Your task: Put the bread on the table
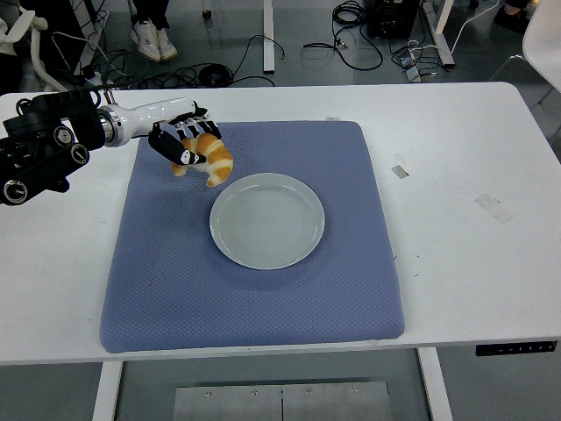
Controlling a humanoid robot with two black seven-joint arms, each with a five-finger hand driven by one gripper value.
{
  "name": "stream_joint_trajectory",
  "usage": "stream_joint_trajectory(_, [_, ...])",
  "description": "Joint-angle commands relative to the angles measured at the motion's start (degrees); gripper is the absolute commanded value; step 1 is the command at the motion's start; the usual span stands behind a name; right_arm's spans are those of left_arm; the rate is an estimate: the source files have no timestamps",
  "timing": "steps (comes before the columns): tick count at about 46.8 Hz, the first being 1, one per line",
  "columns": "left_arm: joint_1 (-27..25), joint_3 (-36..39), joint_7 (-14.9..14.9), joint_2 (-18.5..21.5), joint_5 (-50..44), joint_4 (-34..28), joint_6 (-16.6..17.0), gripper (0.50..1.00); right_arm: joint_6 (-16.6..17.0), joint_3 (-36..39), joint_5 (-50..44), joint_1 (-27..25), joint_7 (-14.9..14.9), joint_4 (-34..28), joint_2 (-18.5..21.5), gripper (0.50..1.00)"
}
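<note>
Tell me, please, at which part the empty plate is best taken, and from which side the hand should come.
Probably the rim. The plate lies flat on the blue mat, shallow and round with nothing on it, so only its raised edge offers a hold. The left side, nearest the left hand, seems best, though that hand now holds the bread. Fingers would go under the rim, thumb on top.

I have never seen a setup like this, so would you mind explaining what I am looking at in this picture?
The camera sits high on a humanoid robot, looking down over its white table. The black arm entering from the left ends in the left hand, whose fingers grip a croissant, the bread it should set down. It is held over the blue mat that covers the table's middle, just up and left of a grey plate, which holds nothing. The right arm is out of view. Cables and a person's shoes show on the floor beyond.
</note>
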Motion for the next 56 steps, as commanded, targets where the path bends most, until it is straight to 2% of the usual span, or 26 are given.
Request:
stream_joint_trajectory(1, [0.28, -0.13, -0.04, -0.08, -0.18, 1.66, 0.16, 0.5, -0.01, 0.0, 0.01, 0.03, -0.01, 0.0, 0.0, 1.0])
stream_joint_trajectory(8, [0.46, 0.04, -0.12, -0.25, -3.16, 4.04, 0.33, 0.5, -0.01, 0.0, 0.01, 0.03, -0.01, 0.0, 0.0, 1.0])
stream_joint_trajectory(16, [1.6, -0.22, -0.39, -0.6, -3.96, 7.2, 2.62, 0.5, -0.01, 0.0, 0.01, 0.03, -0.01, 0.0, 0.0, 1.0])
stream_joint_trajectory(24, [2.65, 0.13, -0.83, -0.69, -6.59, 7.38, 3.85, 0.5, -0.01, 0.0, 0.01, 0.03, -0.01, 0.0, 0.0, 1.0])
stream_joint_trajectory(56, [3.8, 0.57, -0.56, -0.69, -8.35, 7.56, 5.17, 0.5, -0.01, 0.0, 0.01, 0.03, -0.01, 0.0, 0.0, 1.0])
